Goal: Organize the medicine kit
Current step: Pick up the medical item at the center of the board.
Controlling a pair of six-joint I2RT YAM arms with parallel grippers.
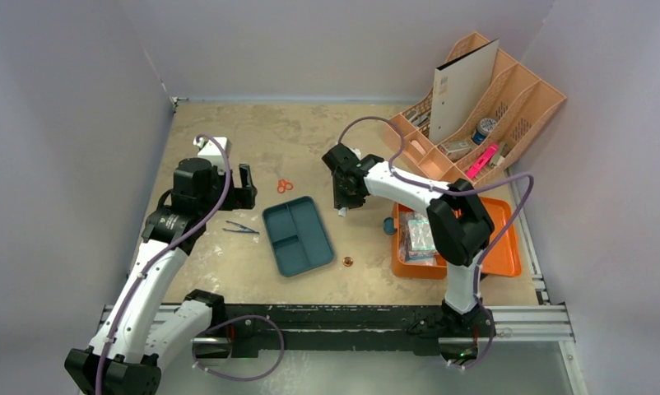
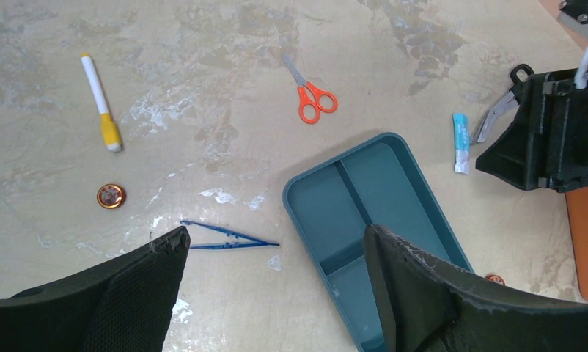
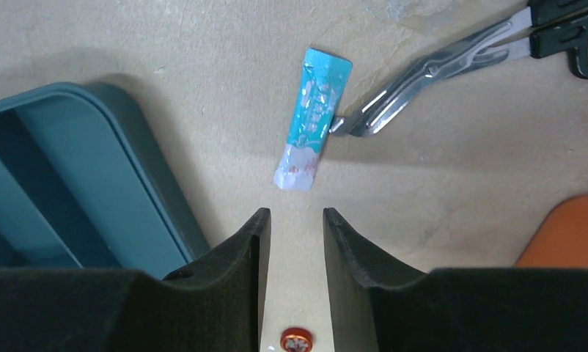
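The orange medicine kit [image 1: 505,251] lies open at the right, with packets [image 1: 417,234] in its left half. Its corner shows in the right wrist view [image 3: 570,235]. My right gripper [image 1: 343,202] hangs low over the table left of the kit. Its jaws [image 3: 296,214] are a narrow gap apart and empty, just short of a teal sachet [image 3: 313,117]. Metal bandage scissors [image 3: 452,66] touch the sachet. My left gripper [image 2: 276,238] is wide open and empty, above blue tweezers [image 2: 229,236] and the dark teal tray [image 2: 372,213].
On the table lie orange scissors [image 2: 313,95], a white and yellow marker [image 2: 100,103], a copper round tin [image 2: 111,196] and a small red tin [image 3: 296,339]. The peach desk organizer [image 1: 483,107] stands at the back right. Walls enclose three sides.
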